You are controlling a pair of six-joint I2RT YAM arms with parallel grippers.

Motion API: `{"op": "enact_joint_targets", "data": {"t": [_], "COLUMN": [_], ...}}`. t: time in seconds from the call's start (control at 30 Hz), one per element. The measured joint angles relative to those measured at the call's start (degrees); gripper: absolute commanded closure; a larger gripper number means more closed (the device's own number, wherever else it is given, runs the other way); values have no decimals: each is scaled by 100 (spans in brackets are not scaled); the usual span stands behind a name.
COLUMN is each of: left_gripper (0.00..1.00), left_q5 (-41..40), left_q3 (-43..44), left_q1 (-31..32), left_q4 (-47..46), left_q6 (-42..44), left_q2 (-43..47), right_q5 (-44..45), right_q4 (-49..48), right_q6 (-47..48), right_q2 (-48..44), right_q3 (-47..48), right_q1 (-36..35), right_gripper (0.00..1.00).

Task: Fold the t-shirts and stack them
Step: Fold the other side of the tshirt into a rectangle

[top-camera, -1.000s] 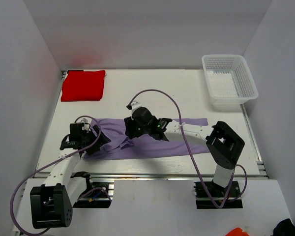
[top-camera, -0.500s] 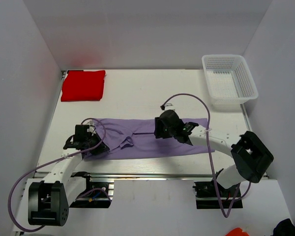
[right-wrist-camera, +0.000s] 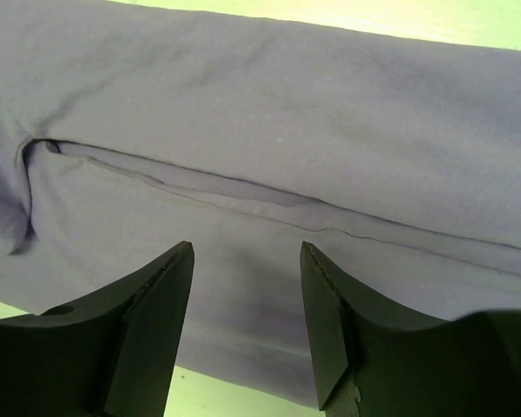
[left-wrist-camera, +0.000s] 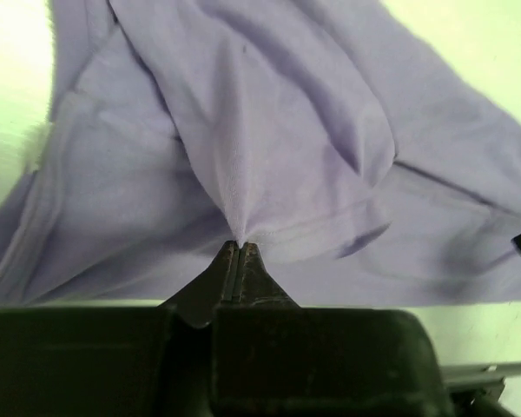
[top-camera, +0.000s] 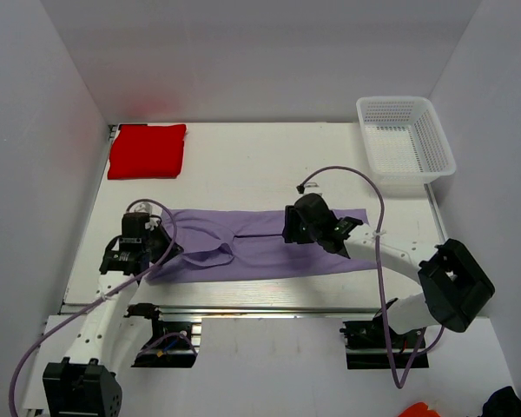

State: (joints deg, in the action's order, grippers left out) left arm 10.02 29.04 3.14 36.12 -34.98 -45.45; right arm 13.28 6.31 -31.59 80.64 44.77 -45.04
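Observation:
A lavender t-shirt [top-camera: 260, 248] lies as a long band across the near half of the table, with a bunched fold at its left end. My left gripper [top-camera: 162, 254] is at that left end. In the left wrist view the left gripper [left-wrist-camera: 240, 245] is shut on a pinch of the lavender t-shirt [left-wrist-camera: 313, 130], which rises to a peak at the tips. My right gripper [top-camera: 288, 228] is over the shirt's middle. In the right wrist view the right gripper [right-wrist-camera: 247, 252] stands open just above the lavender t-shirt [right-wrist-camera: 286, 113], holding nothing. A red t-shirt [top-camera: 147, 150] lies folded at the far left corner.
A white mesh basket [top-camera: 404, 139] stands at the far right corner. The white table [top-camera: 269, 165] is walled at the back and on both sides. Purple cables loop above both arms.
My left gripper has shut on the shirt's left end. My right gripper has stayed open and moved right, from the left part of the shirt to its middle.

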Motion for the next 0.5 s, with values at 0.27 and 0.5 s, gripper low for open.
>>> {"op": "enact_joint_targets", "data": {"t": [0.27, 0.5], "left_gripper": [100, 100], "left_q5": [-393, -957], "left_q3": [177, 216], "left_q1": [0, 0], "left_q4": [501, 994], "left_q6": [-234, -619], "left_q2": [-267, -424], "right_q5": [-13, 66], "right_q4": [2, 125], "right_q6": [7, 42], "right_q2": [-166, -321], "right_q3": [-142, -175], "right_q1": [173, 332], "right_gripper": [35, 24]}}
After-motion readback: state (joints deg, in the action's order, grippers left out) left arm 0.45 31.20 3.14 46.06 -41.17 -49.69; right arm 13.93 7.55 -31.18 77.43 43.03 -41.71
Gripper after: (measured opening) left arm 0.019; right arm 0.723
